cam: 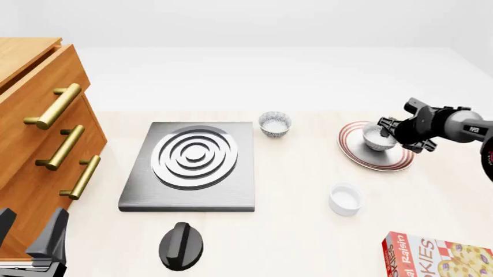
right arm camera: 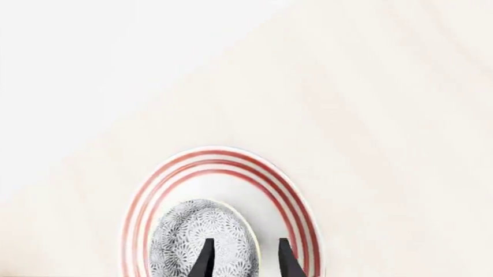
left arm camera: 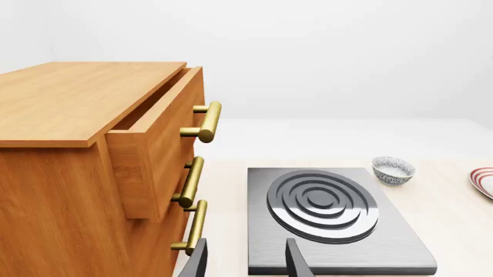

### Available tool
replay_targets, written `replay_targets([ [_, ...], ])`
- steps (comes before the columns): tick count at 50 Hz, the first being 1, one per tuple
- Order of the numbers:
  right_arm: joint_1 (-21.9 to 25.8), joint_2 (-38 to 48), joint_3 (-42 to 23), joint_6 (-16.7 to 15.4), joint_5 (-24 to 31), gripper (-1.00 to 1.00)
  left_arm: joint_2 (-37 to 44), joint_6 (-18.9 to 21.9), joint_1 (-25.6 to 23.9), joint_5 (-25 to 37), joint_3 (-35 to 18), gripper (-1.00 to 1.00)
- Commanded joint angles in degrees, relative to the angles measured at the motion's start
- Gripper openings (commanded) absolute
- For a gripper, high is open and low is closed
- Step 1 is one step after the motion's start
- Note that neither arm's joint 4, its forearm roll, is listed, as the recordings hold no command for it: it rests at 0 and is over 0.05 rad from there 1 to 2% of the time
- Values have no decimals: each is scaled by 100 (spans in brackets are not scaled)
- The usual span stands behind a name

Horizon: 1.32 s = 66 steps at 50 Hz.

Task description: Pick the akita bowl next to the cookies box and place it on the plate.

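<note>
The akita bowl [cam: 375, 137] [right arm camera: 202, 239], with a fine grey pattern inside and outside, rests on the red-ringed white plate [cam: 362, 158] [right arm camera: 231, 158] at the right of the table. My right gripper [cam: 389, 131] [right arm camera: 245, 259] is open, with one finger on each side of the bowl's wall and a visible gap between them. The cookies box [cam: 439, 257] lies at the front right corner, partly cut off by the frame. My left gripper [cam: 27, 232] [left arm camera: 246, 259] hangs open and empty at the front left, beside the cabinet.
A second patterned bowl [cam: 275, 124] [left arm camera: 393, 170] stands beside the back right corner of the grey stove [cam: 146, 196] [left arm camera: 385, 254]. A plain white cup [cam: 345, 199] sits in front of the plate. A black knob [cam: 182, 245] lies near the front edge. A wooden cabinet [cam: 38, 133] has its top drawer [left arm camera: 154, 144] open.
</note>
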Motion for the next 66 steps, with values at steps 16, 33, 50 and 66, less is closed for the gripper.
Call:
replay_targets([
  [16, -81, -511, 84, -4, 143, 100, 0, 0, 0, 0, 0, 100],
  [33, -249, -1744, 384, -172, 477, 100, 0, 0, 0, 0, 0, 100],
  [50, -345, -3093, 750, -739, 953, 100, 0, 0, 0, 0, 0, 100],
  [66, -330, -5021, 2095, -1109, 714, 100, 0, 0, 0, 0, 0, 100],
])
